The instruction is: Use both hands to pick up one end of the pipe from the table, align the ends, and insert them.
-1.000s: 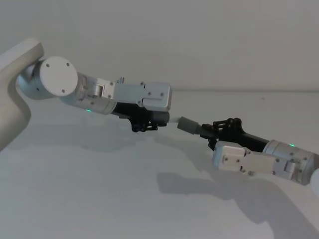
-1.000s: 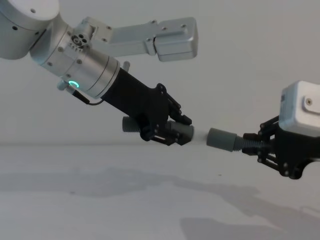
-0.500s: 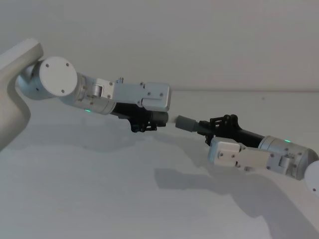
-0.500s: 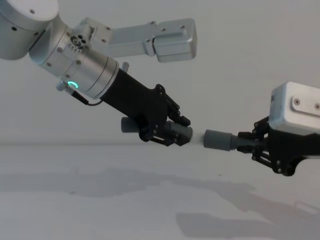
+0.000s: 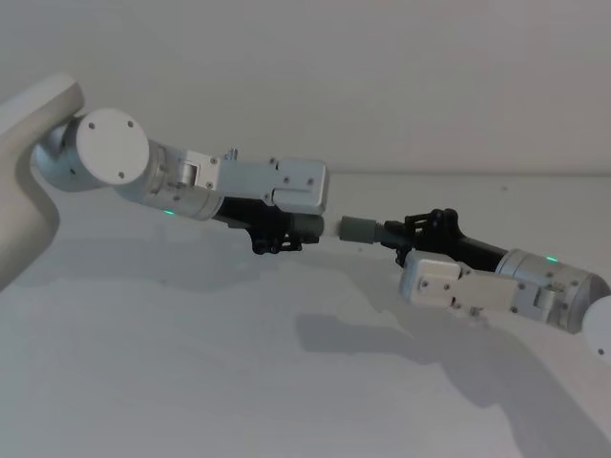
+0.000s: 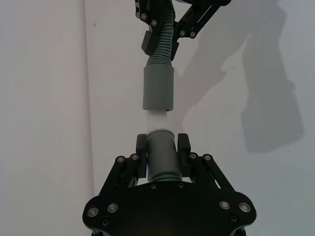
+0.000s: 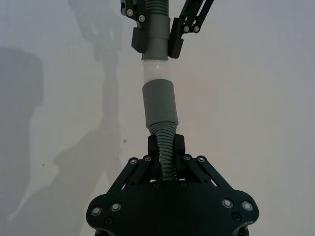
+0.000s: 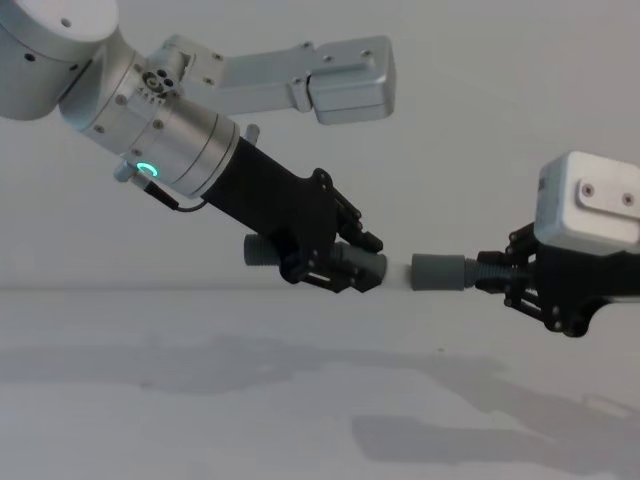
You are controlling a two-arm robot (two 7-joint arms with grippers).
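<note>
Left gripper (image 8: 345,268) clamps the straight grey pipe end, right gripper pinches the corrugated hose (image 7: 166,147); both held above the worktop (image 5: 191,382), ends nearly meeting; slight tilt could jam the cuff (image 8: 438,272) on the white spigot (image 6: 158,120).

Place: a bare robot test bench, most like a lab or test cell.
Surface: a plain matt white table (image 5: 191,382), carrying nothing but soft shadows of the arms.
Far side: a blank off-white wall (image 5: 382,76) meets the table along a straight far edge, with no shelves, windows or furniture.
Rig: silver-grey machine arms reach in from the left and the right; a green status ring (image 8: 147,169) glows on the left one.
</note>
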